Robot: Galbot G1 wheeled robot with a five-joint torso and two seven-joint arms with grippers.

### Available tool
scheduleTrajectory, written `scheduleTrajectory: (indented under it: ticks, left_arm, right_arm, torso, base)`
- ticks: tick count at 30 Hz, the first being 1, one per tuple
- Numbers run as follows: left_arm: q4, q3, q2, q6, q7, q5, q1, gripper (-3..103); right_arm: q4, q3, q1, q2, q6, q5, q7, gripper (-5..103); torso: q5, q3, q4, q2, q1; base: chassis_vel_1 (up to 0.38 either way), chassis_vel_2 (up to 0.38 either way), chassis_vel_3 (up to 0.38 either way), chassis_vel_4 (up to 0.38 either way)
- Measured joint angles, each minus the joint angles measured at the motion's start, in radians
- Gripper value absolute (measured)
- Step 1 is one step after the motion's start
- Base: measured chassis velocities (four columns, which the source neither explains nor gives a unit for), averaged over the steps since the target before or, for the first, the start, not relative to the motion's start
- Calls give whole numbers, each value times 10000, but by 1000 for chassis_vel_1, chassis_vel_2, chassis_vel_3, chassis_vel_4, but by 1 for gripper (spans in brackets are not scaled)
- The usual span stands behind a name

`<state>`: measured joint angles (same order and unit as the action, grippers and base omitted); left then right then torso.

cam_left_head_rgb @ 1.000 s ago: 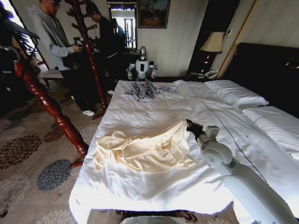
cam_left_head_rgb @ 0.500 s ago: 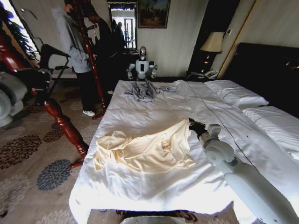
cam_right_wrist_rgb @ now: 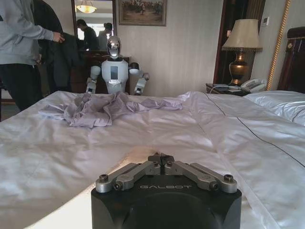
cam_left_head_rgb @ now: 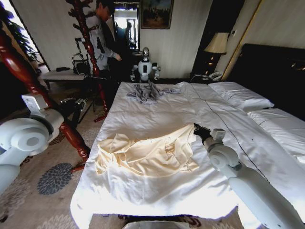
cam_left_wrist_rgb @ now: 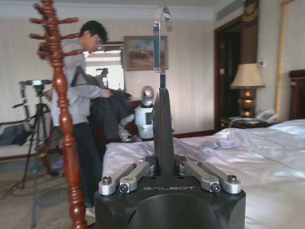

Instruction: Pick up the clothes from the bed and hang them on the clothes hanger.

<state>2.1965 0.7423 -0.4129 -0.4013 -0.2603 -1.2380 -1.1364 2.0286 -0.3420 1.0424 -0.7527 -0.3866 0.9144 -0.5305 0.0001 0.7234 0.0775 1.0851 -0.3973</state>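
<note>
Swinging in from beside the bed, left gripper is clenching the slim black hanger, while right gripper, fingers pinched together, is resting at the cream-yellow shirt's edge.

Left tool clamped, right tool closed

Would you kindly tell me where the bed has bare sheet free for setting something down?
The bed has bare sheet between the clothes and the grey garment, and along the foot edge below the clothes. It is tighter beside the clothes, where the right claw sits shut at their edge. The left claw, off the bed, grips the clothes hanger.
</note>
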Motion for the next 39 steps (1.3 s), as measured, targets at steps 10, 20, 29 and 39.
scheduleTrajectory:
  ticks: [10,20,29,39]
  left_arm:
    - [722,333,-357,539,1672,802,-2084,16]
    - [566,-304,-306,897,3073,1125,-2695,16]
    - [923,-489,181,1485,4820,2056,-3870,16]
    - [327,-2055,255,2207,5979,4235,-3775,16]
  right_arm:
    - [-227,20,56,-86,30,-194,14,0]
    - [-369,-17,10,-112,29,-204,7,0]
    - [-382,-146,239,-257,5,-402,-31,0]
    - [-338,-207,183,-478,100,-471,-34,0]
  torso:
    - [1,-1,2,0,1]
    - [0,0,3,0,0]
    - [2,-1,3,0,1]
    - [-2,0,4,0,0]
  base:
    - [0,0,0,0]
    - [0,0,0,0]
    - [0,0,0,0]
    - [0,0,0,0]
